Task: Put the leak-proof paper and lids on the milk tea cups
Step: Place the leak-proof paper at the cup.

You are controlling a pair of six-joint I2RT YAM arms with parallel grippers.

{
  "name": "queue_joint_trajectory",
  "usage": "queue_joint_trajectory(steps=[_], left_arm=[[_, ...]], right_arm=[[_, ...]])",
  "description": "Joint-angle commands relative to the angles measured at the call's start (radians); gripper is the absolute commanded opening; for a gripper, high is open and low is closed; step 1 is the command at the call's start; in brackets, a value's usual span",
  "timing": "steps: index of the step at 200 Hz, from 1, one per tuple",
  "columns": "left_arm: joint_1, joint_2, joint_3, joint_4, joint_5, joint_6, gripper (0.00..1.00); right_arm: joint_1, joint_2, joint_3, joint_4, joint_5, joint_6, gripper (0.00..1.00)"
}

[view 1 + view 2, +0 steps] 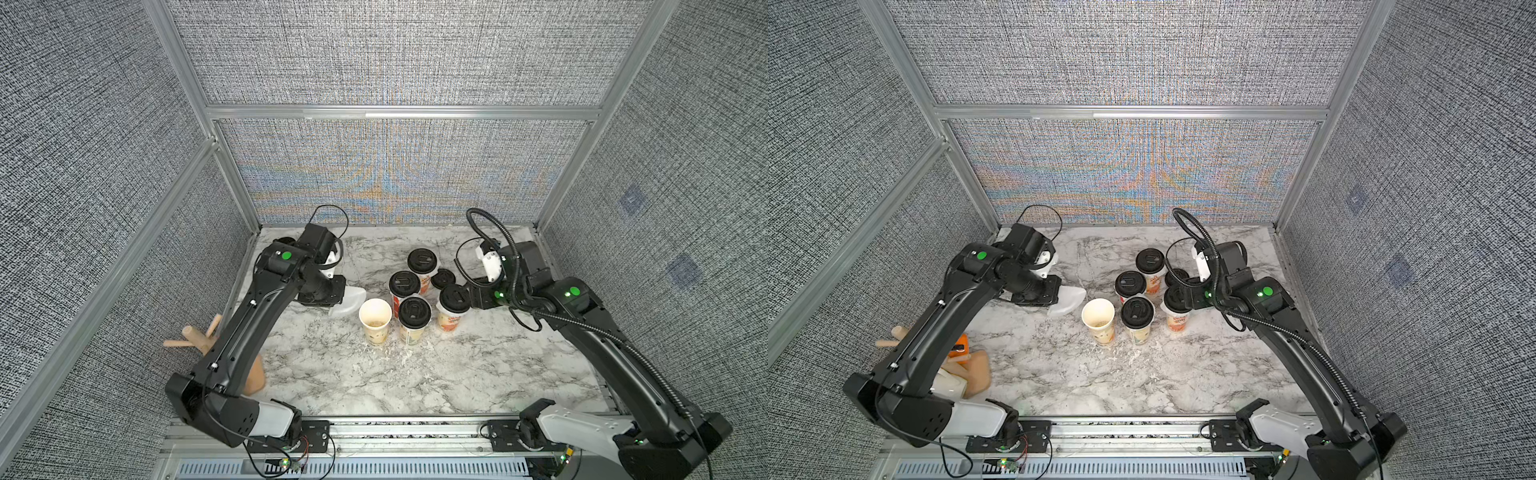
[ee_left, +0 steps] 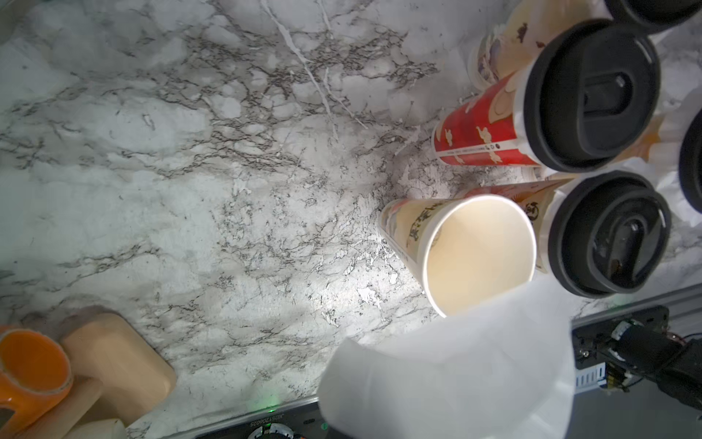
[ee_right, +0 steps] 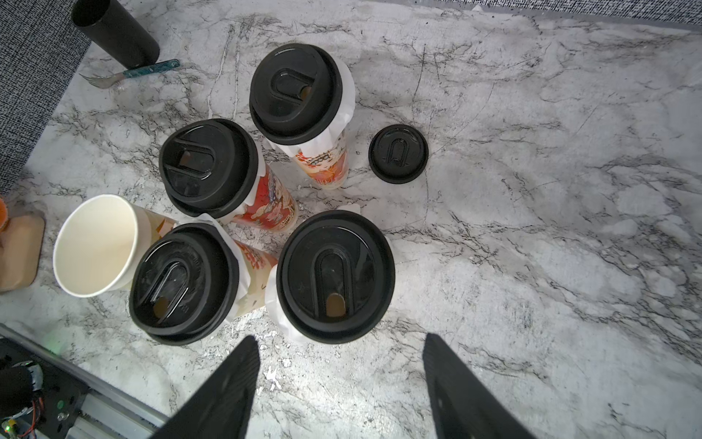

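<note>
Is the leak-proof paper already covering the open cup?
No, in a top view the open cup shows its bare cream inside, and the leak-proof paper sits off to its side.

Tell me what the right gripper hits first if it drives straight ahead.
Most likely the nearest lidded milk tea cup, just ahead of the open right gripper; depth is unclear, so possibly its black lid.

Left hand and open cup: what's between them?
Only the paper held by the left hand, its edge near the open cup's rim; seen in both top views.
</note>
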Motion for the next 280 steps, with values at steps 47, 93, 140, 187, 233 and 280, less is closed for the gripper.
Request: queue_joint_trajectory(steps=[47, 93, 140, 187, 233, 280], left_arm=[[-0.12, 0.146, 0.101, -0.021, -0.01, 0.041, 0.04], [-0.173, 0.211, 0.104, -0.013, -0.03, 0.035, 0.04], [-0.194, 0.238, 0.113, -0.013, -0.074, 0.025, 0.06], [-0.205, 0.264, 0.128, -0.036, -0.108, 0.023, 0.09], [-0.211, 0.272, 0.136, -0.038, -0.104, 0.023, 0.15], [-0.215, 0.275, 0.129, -0.041, -0.105, 0.022, 0.17]], right_arm=[[0.0, -0.001, 0.001, -0.012, 0.002, 0.017, 0.71], [0.001, -0.001, -0.003, -0.015, 0.001, 0.017, 0.71], [0.0, -0.007, -0.009, -0.015, -0.001, 0.015, 0.71], [0.0, -0.011, -0.016, -0.012, -0.001, 0.015, 0.71], [-0.001, -0.013, -0.02, -0.012, -0.001, 0.014, 0.71], [0.0, -0.016, -0.019, -0.014, 0.001, 0.014, 0.71]])
